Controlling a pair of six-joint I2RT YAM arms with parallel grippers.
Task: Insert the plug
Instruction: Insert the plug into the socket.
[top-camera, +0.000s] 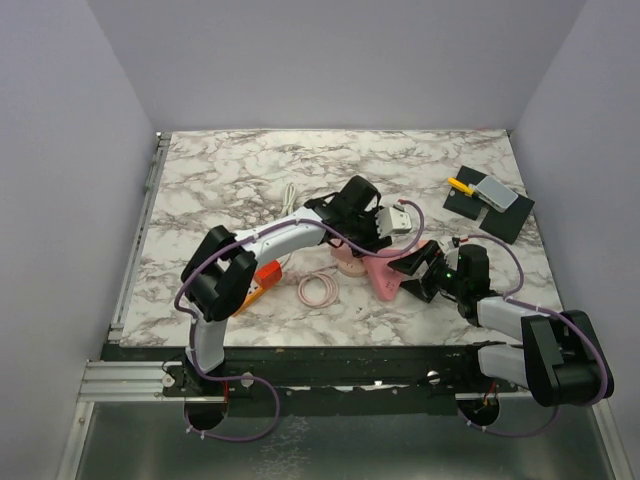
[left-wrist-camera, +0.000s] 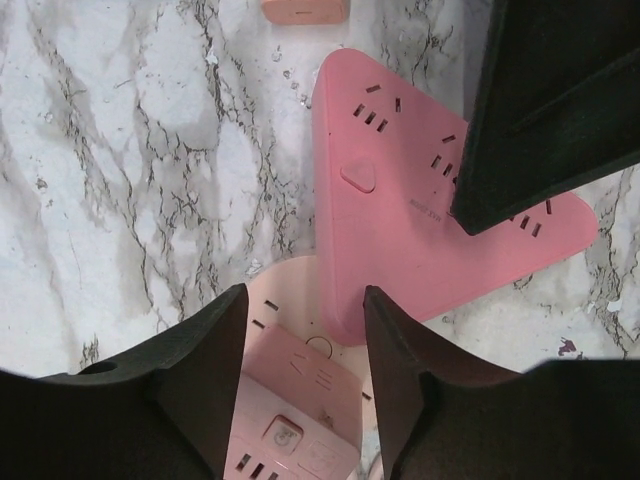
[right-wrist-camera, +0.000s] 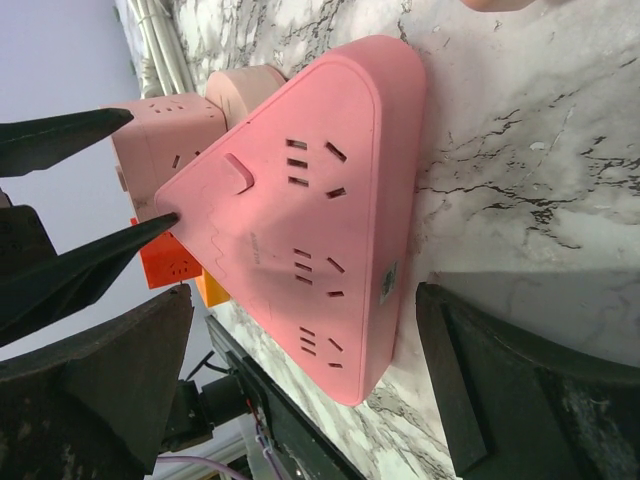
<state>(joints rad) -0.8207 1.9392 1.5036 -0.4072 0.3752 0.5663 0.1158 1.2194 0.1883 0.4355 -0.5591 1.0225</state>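
top view: black mat (top-camera: 500, 222) at far right carries one grey block (top-camera: 497, 193) and one yellow piece (top-camera: 460, 185). one pink triangular power strip (top-camera: 383, 275) at table centre, one pale pink cube adapter (top-camera: 348, 262) just beside its left edge, one coiled cable (top-camera: 318, 290) near. left gripper (top-camera: 352, 240) over the cube adapter; right gripper (top-camera: 412, 277) at the strip.

left wrist: fingers (left-wrist-camera: 200, 370) straddle the cube adapter, one each side; cannot tell whether they clamp it.

right wrist: right jaws wide, the strip's near corner between them, apart from both. three socket groups and one button (right-wrist-camera: 237, 172) on the strip's face. one orange block (right-wrist-camera: 170, 265) behind.
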